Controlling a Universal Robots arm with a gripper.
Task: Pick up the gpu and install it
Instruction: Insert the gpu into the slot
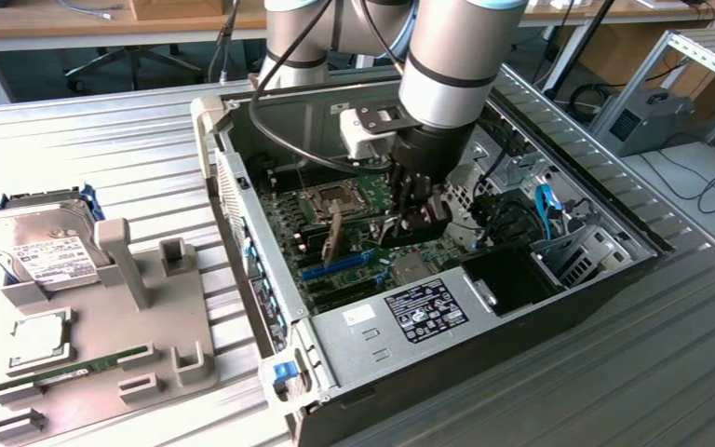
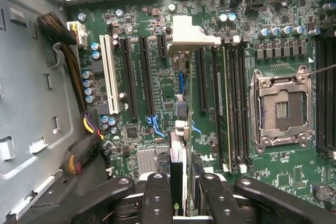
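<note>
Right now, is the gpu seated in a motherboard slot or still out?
Out. The gpu stands on edge between the gripper fingers, above the motherboard, inside the open case. The long slots below look empty.

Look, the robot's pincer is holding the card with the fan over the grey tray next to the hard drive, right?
Not quite. The pincer does hold the gpu, but inside the open computer case, above the motherboard, not over the grey tray by the hard drive. The exterior view shows this.

A hard drive and memory stick rest on the grey holder.
</note>
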